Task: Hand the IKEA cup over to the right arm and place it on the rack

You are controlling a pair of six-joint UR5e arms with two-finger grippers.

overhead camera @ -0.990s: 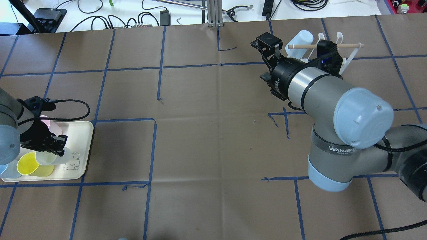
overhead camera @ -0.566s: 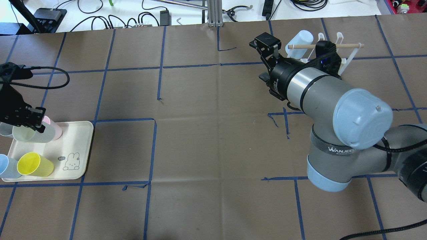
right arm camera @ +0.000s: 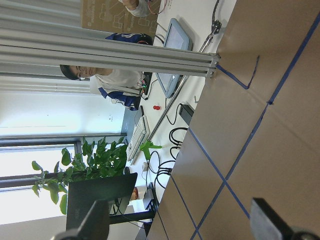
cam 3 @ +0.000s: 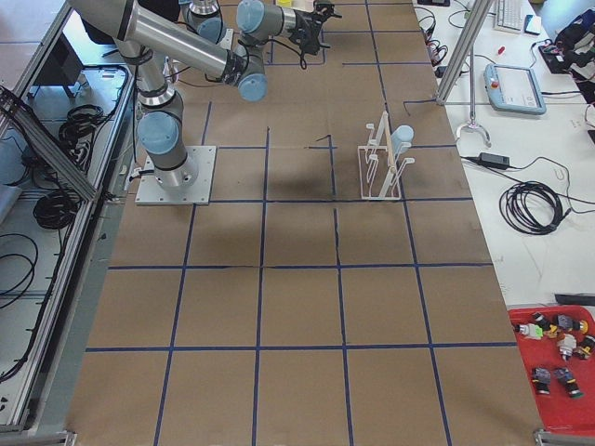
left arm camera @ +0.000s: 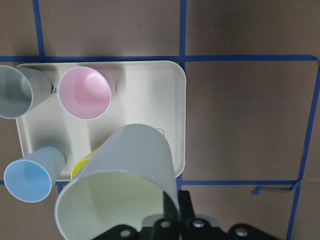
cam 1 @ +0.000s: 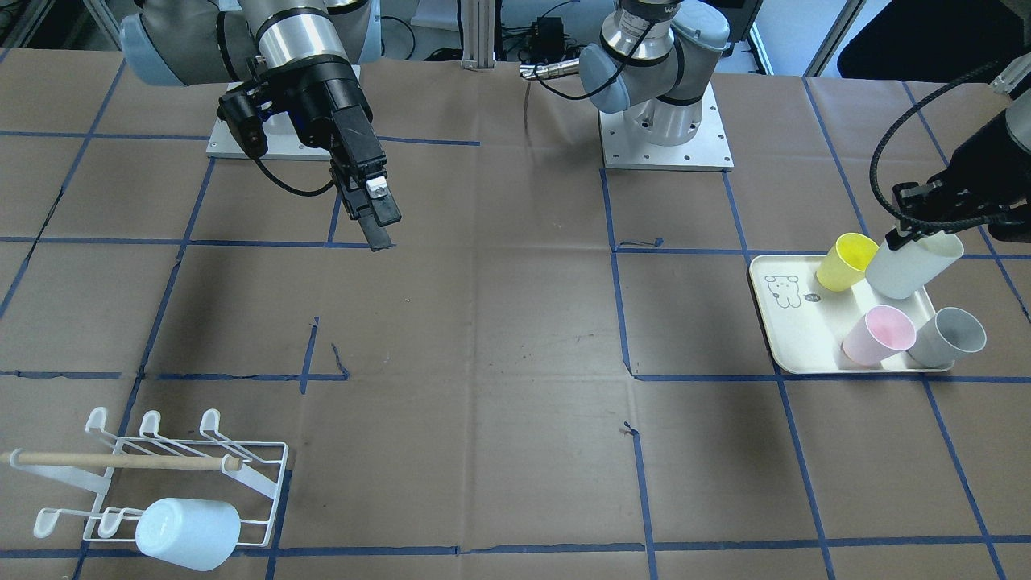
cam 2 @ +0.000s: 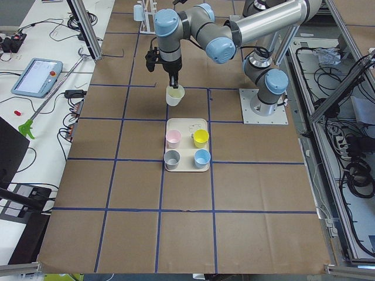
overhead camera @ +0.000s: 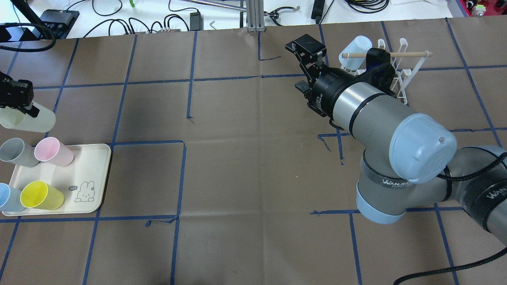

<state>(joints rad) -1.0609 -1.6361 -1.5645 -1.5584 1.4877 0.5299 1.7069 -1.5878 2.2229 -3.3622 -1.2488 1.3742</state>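
A pale whitish-green cup (overhead camera: 28, 119) is pinched at its rim by the left gripper (overhead camera: 24, 107), one finger inside the wall and one outside. It is held in the air, tilted, near the tray (overhead camera: 92, 174) and touching nothing on it. The cup is plain, smooth and tapered, wider at the mouth than at the base. In the left wrist view its inside is seen to be empty and faintly yellow-green.

Four more cups are carried upright on the cream tray, which is marked with a small rabbit drawing: pink (overhead camera: 53, 151), grey (overhead camera: 16, 152), yellow (overhead camera: 41, 195) and blue (overhead camera: 7, 198). All four are seen to be empty.

On the white wire rack (cam 1: 266, 483), at the far side of the table, one light-blue cup (cam 1: 189, 528) is hung mouth-down over an end prong. A wooden dowel (cam 1: 121, 461) is laid across the rack.

The right gripper (cam 1: 385, 228) is held above the bare table, beside the rack in the overhead view. Its jaws are spread wide with nothing between them.
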